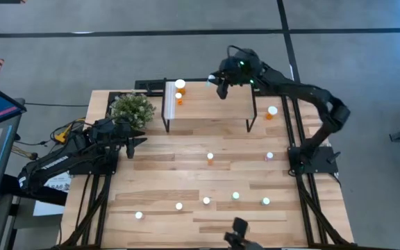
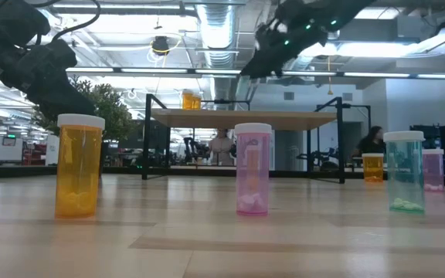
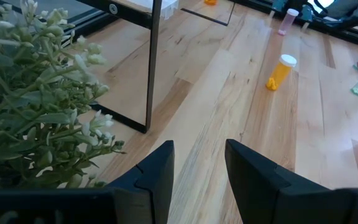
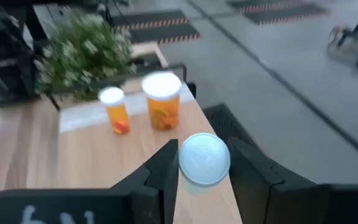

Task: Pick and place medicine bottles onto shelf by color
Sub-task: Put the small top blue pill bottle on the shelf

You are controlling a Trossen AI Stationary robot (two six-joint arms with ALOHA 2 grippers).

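Right tool [image 4: 204, 171] grips a white-capped bottle [image 4: 204, 159] above the shelf [image 1: 207, 104], upper centre; lower straight, clear of orange bottles [image 4: 161, 101].

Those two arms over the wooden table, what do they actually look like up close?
Both are dark, jointed metal arms. The right arm carries small green lights near its wrist and a black cable looping above it. Each ends in a gripper, left gripper and right gripper, with two flat, black, angular fingers.

Two dark jointed arms with black cables, green lights behind the right gripper [image 1: 221, 86], blocky black fingers [image 3: 157, 177].
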